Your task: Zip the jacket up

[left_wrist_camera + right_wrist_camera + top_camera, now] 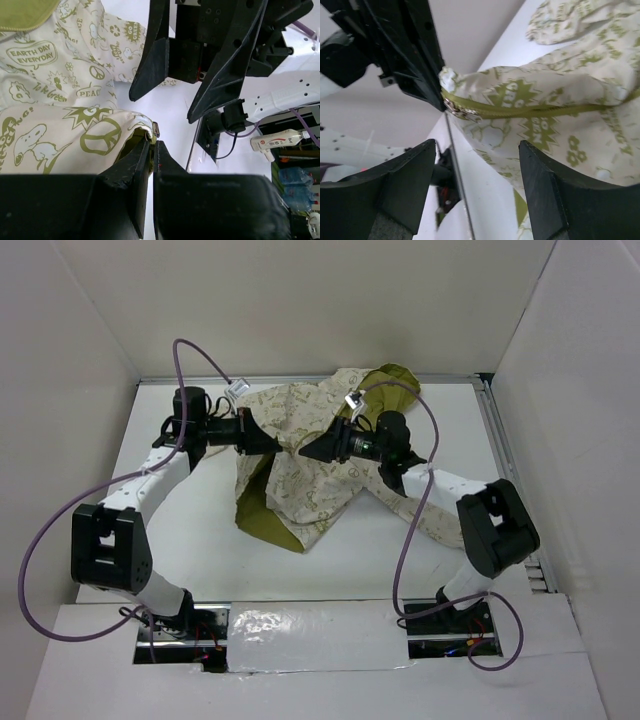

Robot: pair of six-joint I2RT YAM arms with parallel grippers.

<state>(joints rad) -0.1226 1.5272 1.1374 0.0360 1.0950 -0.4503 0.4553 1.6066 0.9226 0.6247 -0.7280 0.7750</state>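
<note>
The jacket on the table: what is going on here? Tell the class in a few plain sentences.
Two robot arms are working on a cream jacket with olive prints, which lies crumpled on the white table. The left claw is shut on the jacket's front edge, right by the metal zip slider. The right claw is open and faces the slider without touching it. The jacket lies open with its olive lining showing, so the zipping is not yet done.

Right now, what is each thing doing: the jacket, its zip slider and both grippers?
Jacket: crumpled, green lining showing.
Slider: at the end of the pinched edge.
Left gripper: shut on the jacket's edge.
Right gripper: open, holding nothing.
</note>
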